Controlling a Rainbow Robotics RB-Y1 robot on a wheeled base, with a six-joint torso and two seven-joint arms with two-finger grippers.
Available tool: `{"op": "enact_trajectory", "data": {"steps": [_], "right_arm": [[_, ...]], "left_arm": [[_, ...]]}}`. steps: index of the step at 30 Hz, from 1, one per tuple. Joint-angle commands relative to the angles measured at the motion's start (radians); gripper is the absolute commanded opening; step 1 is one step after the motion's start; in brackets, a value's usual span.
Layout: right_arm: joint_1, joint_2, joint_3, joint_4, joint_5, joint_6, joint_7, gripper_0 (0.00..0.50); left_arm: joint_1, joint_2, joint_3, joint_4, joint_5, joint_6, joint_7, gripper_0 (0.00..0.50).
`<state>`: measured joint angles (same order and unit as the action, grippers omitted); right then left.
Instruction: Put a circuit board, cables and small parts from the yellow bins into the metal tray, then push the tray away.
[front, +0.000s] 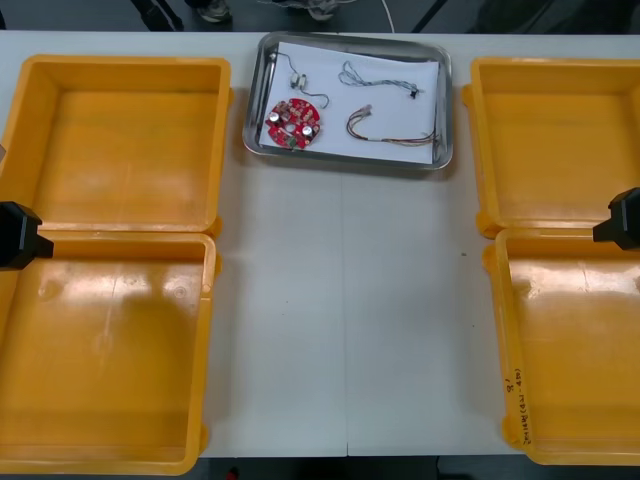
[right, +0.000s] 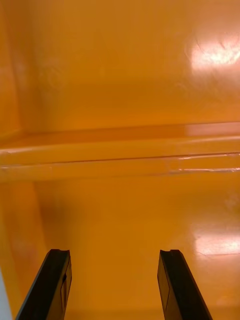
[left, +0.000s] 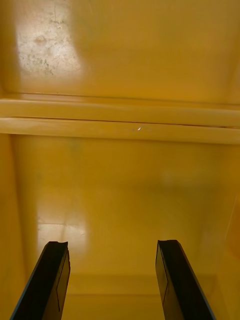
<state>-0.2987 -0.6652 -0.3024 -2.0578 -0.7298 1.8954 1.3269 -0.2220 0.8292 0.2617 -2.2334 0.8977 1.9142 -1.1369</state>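
Observation:
The metal tray (front: 260, 95), white inside, sits at the table's far middle. It holds a round red circuit board (front: 294, 124), a red and yellow cable (front: 388, 132), a twisted blue and white cable (front: 375, 78) and a small metal part (front: 296, 79) with a thin wire. My left gripper (left: 112, 280) hangs open over the bare floor of a left yellow bin (left: 120, 200); its arm (front: 18, 236) shows at the left edge. My right gripper (right: 115, 285) is open above a right yellow bin (right: 125, 220), and its arm (front: 622, 220) shows at the right edge.
Two yellow bins (front: 125, 140) stand at the left of the table and two (front: 555, 140) at the right, nothing lying inside them. Bare light table (front: 350, 320) runs between them in front of the tray. Shoes show beyond the far edge.

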Motion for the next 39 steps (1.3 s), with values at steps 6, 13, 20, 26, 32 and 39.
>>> {"op": "enact_trajectory", "data": {"steps": [6,13,20,26,32,39], "right_arm": [[0.063,-0.068,-0.055,0.028,-0.011,-0.013,0.041,0.500],[0.061,-0.090,-0.093,0.034,-0.025,-0.015,0.038,0.500],[0.058,-0.094,-0.118,0.034,-0.040,-0.013,0.034,0.500],[0.058,-0.094,-0.124,0.034,-0.045,-0.013,0.026,0.500],[0.063,-0.094,-0.116,0.034,-0.042,-0.006,0.025,0.500],[0.063,-0.094,-0.116,0.034,-0.042,-0.006,0.025,0.500]], "left_arm": [[0.012,0.042,0.030,-0.029,0.006,0.006,-0.080,0.500],[0.012,0.042,0.030,-0.029,0.006,0.006,-0.080,0.500],[0.012,0.042,0.030,-0.029,0.006,0.006,-0.080,0.500],[0.012,0.042,0.030,-0.029,0.006,0.006,-0.080,0.500],[0.012,0.042,0.030,-0.029,0.006,0.006,-0.080,0.500],[0.012,0.042,0.030,-0.029,0.006,0.006,-0.080,0.500]]}}
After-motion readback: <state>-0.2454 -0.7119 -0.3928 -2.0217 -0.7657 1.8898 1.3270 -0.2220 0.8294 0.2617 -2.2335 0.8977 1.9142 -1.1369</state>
